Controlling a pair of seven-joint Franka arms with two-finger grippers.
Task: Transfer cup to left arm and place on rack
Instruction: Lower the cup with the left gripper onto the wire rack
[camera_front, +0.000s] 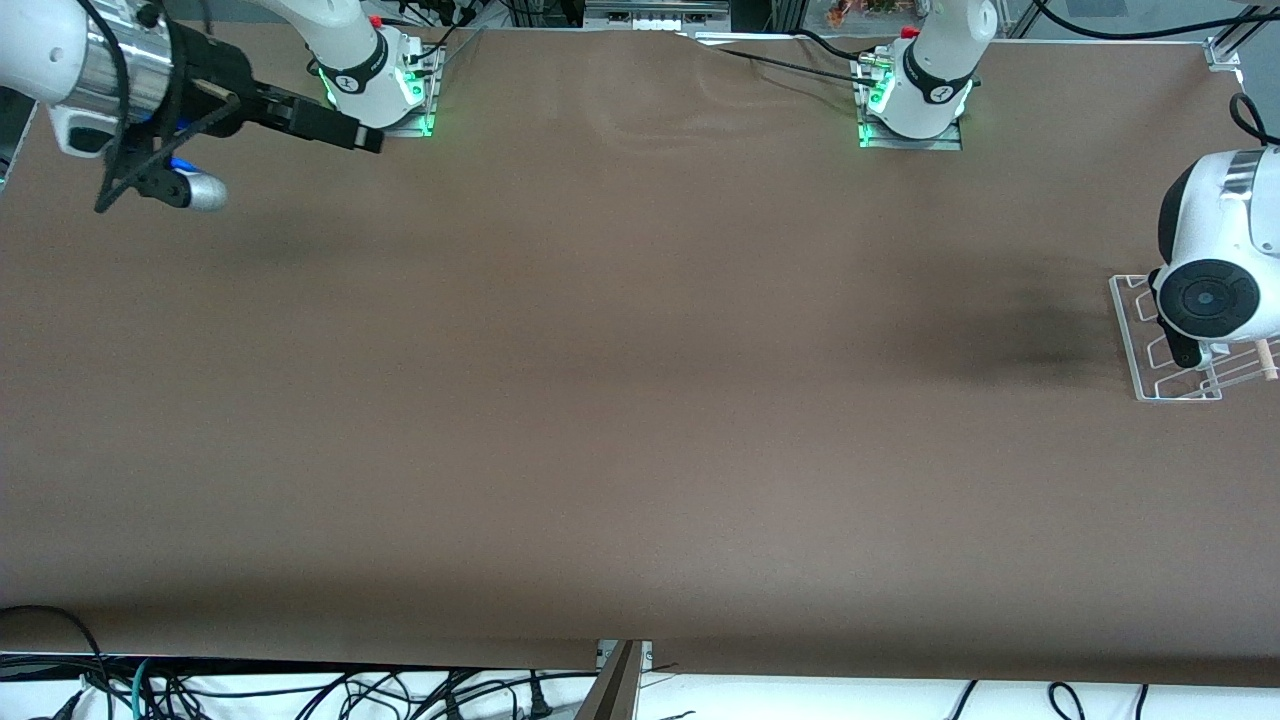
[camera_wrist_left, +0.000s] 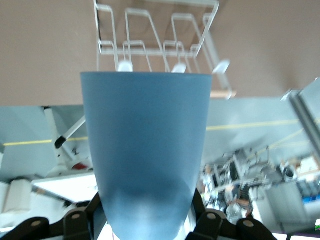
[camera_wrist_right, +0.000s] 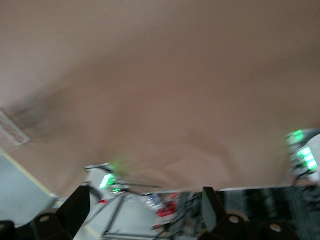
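Observation:
The light-blue cup (camera_wrist_left: 145, 150) fills the left wrist view, with the black fingers (camera_wrist_left: 96, 212) pressed on both sides of its narrow end. My left gripper (camera_wrist_left: 147, 212) is shut on it. The cup's wide end points at the white wire rack (camera_wrist_left: 155, 45) and is still well above its white pegs. In the front view the left arm's wrist hides the cup. The left arm's white wrist shows over the rack (camera_front: 1150, 365) at the left arm's end of the table. My right gripper (camera_front: 345, 128) is open and empty, held up over the right arm's end (camera_wrist_right: 145, 200).
The rack's pale wooden rod (camera_front: 1265, 358) sticks out past the left wrist and also shows in the left wrist view (camera_wrist_left: 222, 93). The brown table (camera_front: 620, 400) spreads between the two arms. Cables hang at the edge nearest the front camera.

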